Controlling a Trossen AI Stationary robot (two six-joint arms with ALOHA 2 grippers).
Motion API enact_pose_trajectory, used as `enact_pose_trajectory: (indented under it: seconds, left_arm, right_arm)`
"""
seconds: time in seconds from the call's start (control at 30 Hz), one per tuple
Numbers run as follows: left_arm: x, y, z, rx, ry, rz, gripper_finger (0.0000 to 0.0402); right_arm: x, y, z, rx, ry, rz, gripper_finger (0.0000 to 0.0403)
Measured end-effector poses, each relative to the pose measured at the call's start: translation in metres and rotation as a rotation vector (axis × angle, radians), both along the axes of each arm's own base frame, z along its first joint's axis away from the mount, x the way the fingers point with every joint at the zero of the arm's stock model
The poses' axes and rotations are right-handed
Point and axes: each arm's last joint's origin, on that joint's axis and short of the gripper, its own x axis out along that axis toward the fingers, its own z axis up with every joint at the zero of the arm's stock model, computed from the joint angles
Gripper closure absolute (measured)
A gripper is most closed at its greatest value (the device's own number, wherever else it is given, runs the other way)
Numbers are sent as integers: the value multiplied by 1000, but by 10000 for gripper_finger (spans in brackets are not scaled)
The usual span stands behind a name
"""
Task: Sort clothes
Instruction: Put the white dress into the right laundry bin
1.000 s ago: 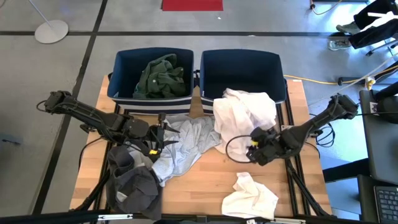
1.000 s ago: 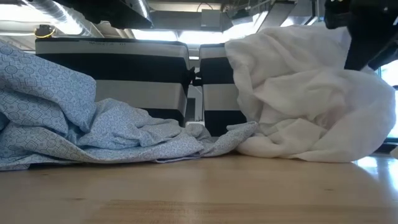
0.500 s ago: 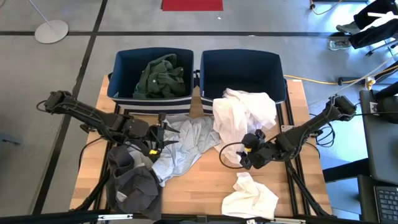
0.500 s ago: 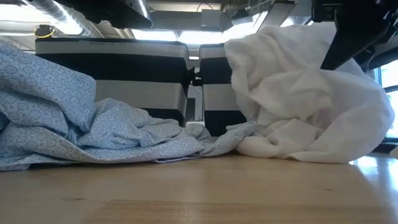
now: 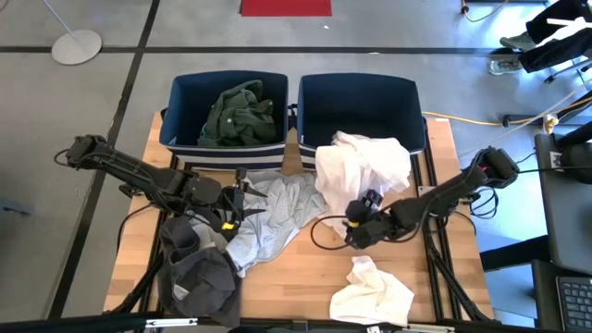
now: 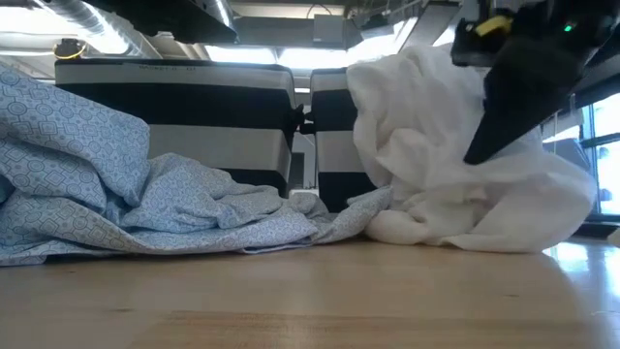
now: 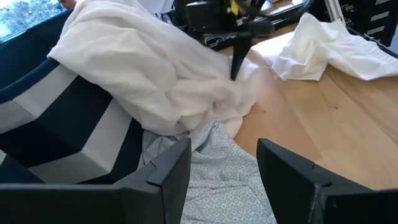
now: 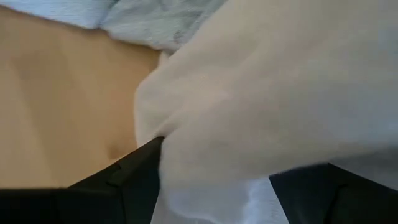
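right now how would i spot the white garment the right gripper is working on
Start at the right navy bin. A big white garment drapes from its front wall onto the wooden table, with the right gripper open around its lower edge. It is bulkier than the small white garment lying flat nearer the table's front.

Overhead camera looked straight down; low one sat level at tabletop; both caught the white garment [image 5: 363, 166] heap.

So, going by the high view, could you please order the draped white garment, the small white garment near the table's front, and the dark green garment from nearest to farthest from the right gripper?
From the right gripper:
1. Draped white garment, hanging over the right bin's front; the open fingers are pushed into its lower edge.
2. Small white garment, on the table's front edge, apart.
3. Dark green garment, inside the left bin, farthest.
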Motion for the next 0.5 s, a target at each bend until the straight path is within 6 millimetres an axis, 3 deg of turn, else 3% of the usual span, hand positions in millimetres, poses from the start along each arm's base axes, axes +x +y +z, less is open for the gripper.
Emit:
enact_pose_trajectory:
  seconds: [0.1, 0.23, 0.5]
  left_arm:
    - [0, 0, 0, 0, 0, 0, 229]
    - [0, 0, 0, 0, 0, 0, 229]
    - [0, 0, 0, 0, 0, 0, 229]
  right_arm:
    - [3, -7, -3, -61, -1, -39, 139]
    - [6, -16, -1, -140, -34, -100, 185]
    - [10, -30, -1, -181, -47, -169, 354]
